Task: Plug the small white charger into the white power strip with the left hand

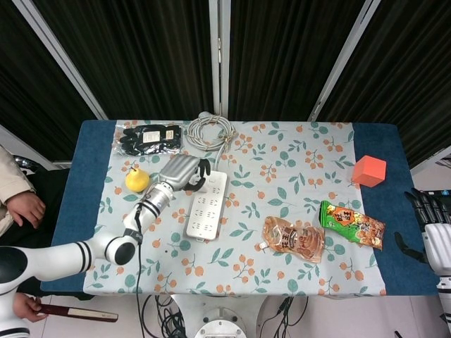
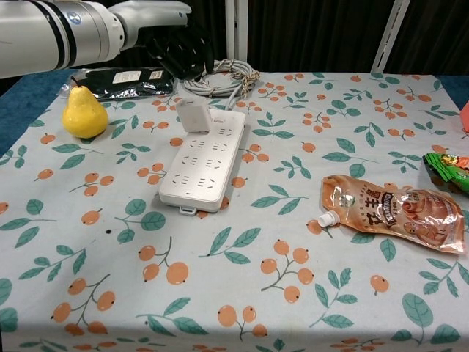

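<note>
The small white charger (image 2: 193,116) stands upright on the far end of the white power strip (image 2: 207,159), apart from any hand. My left hand (image 2: 178,45) hovers above and behind it, fingers loosely apart and holding nothing. In the head view the left hand (image 1: 182,171) sits over the strip's (image 1: 206,205) far left corner and partly hides the charger. My right hand (image 1: 431,227) hangs off the table's right edge, fingers apart and empty.
The strip's coiled cable (image 2: 223,77) lies behind it. A yellow pear (image 2: 84,114) and a black packet (image 2: 117,77) sit at the back left. An orange pouch (image 2: 392,213) and green snack bag (image 2: 447,169) lie to the right, a red cube (image 1: 369,170) beyond.
</note>
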`<state>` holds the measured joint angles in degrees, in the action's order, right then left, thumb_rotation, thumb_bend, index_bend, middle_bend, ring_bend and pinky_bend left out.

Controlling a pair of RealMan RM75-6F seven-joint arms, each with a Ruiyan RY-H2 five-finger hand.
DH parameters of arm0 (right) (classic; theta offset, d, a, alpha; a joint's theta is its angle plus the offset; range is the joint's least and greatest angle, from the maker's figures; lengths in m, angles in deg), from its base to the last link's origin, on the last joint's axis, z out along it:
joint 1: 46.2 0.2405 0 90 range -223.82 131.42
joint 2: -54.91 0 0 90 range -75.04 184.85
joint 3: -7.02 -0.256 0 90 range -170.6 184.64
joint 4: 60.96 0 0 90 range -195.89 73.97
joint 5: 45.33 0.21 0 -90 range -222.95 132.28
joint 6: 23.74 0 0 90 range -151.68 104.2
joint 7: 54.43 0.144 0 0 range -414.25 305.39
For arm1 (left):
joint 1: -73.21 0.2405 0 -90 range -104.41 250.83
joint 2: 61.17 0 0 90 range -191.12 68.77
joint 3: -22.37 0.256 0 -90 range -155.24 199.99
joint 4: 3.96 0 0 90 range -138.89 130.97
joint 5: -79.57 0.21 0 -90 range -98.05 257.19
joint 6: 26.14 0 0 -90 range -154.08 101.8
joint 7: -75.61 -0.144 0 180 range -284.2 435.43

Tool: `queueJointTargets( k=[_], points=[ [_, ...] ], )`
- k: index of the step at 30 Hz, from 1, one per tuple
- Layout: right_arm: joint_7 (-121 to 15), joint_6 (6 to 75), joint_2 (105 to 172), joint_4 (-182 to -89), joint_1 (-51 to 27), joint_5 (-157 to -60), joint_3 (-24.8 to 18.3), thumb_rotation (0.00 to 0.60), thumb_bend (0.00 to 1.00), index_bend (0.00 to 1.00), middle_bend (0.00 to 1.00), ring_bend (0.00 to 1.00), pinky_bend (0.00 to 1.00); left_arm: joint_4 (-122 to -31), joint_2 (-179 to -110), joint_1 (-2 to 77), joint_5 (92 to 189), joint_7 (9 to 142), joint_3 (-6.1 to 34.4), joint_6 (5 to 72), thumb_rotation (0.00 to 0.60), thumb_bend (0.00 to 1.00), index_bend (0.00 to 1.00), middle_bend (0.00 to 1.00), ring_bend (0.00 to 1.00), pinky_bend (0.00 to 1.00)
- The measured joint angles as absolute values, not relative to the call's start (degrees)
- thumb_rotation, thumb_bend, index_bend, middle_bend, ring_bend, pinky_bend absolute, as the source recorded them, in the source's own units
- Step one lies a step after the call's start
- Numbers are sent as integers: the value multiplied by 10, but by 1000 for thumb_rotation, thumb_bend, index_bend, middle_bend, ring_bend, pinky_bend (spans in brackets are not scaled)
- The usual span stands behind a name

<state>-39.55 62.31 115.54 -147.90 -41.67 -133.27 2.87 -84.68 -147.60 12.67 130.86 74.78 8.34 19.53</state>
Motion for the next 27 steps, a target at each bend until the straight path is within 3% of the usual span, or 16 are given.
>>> queueJointTargets(
  k=[4, 13, 20, 27],
  points=[
    [-399, 625, 1153, -1483, -417, -1333, 28, 600, 305, 0, 0, 0, 0, -839, -1497, 154, 1312, 899, 40, 195, 600, 564, 767, 836, 741, 723],
    [-402, 623, 1152, -1485, -417, -1330, 28, 600, 304, 0, 0, 0, 0, -792, -1562, 203, 1312, 1188, -57, 119, 600, 645, 851, 949, 844, 823],
    [-404, 621, 1151, -1486, -416, -1329, 28, 600, 304, 0, 0, 0, 0, -757, -1613, 223, 1310, 1291, -109, 78, 600, 671, 884, 986, 886, 871],
    [-406, 621, 1151, -1487, -417, -1327, 28, 600, 305, 0, 0, 0, 0, -741, -1638, 236, 1330, 1344, -132, 53, 600, 673, 886, 988, 888, 873]
  ],
)
